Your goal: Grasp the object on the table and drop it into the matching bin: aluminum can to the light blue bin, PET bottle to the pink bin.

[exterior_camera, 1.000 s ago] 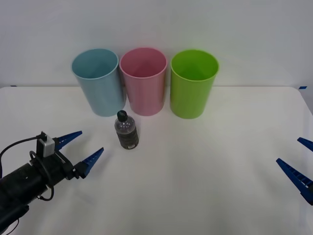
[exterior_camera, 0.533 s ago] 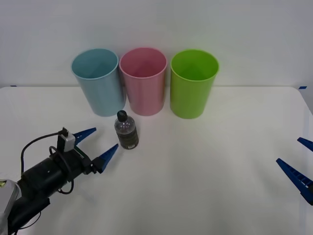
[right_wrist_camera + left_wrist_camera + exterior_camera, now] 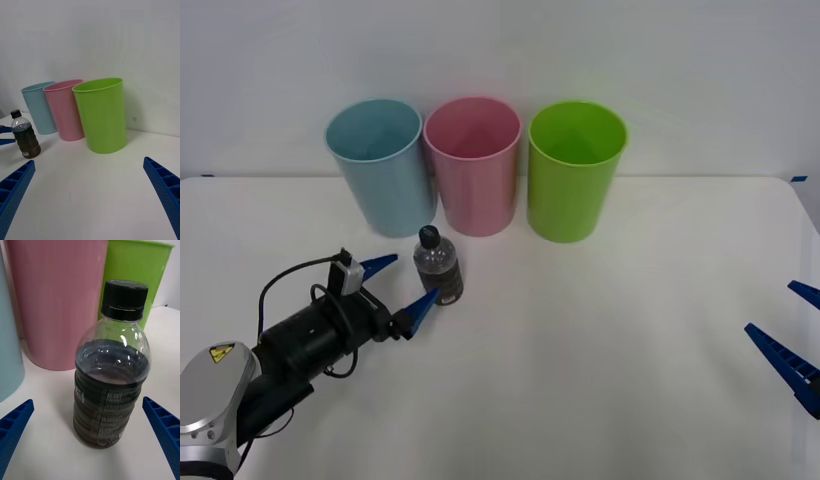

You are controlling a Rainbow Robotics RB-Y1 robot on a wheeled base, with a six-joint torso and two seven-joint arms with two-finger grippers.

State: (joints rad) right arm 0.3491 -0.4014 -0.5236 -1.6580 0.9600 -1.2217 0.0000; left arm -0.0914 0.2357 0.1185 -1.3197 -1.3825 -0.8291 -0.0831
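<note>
The PET bottle [image 3: 439,267], small and clear with a black cap and dark label, stands upright on the white table [image 3: 610,330], in front of the gap between the light blue bin [image 3: 379,170] and the pink bin [image 3: 473,168]. My left gripper [image 3: 417,277] is open at the bottle's left side, its blue fingertips reaching almost to the bottle without touching it. The left wrist view has the bottle [image 3: 110,367] close up between the spread fingers [image 3: 15,423]. My right gripper [image 3: 770,307] rests open near the table's right edge, far from the bottle [image 3: 24,137].
A lime green bin [image 3: 575,172] stands right of the pink bin; all three bins line the back of the table against a white wall. Bare tabletop stretches between the bottle and the right gripper.
My left arm has moved forward and to the right, from well left of the bottle to having its open fingers just short of it. The bottle and the right arm have not moved.
</note>
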